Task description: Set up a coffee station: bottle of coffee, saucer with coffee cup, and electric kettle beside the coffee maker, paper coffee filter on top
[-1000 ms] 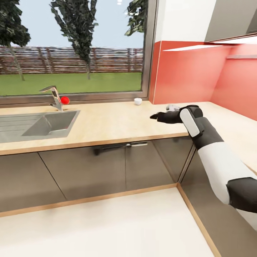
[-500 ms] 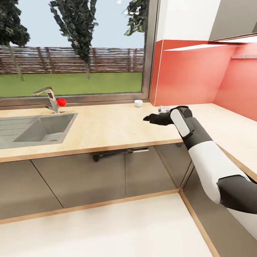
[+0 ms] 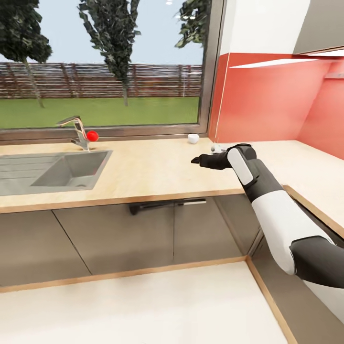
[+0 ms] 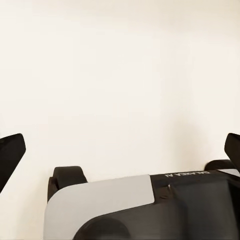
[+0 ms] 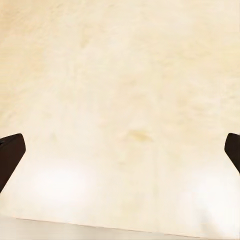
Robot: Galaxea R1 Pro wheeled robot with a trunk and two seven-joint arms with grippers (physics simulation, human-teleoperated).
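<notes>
While the head view looks down over the long light wood-grain countertop point(image 3: 143, 167), the right gripper point(image 3: 197, 160) reaches out above it, holding nothing. A small white rounded coffee cup point(image 3: 193, 138) stands near the window frame, just beyond the gripper. A steel sink point(image 3: 52, 171) with a red-knobbed tap point(image 3: 81, 134) lies well to the left.

From the left wrist, the left gripper point(image 4: 120, 150) shows black fingertips point(image 4: 10, 152) spread wide over pale floor, empty.

From the right wrist, black fingertips point(image 5: 9, 152) stand wide apart over bare wood grain.
</notes>
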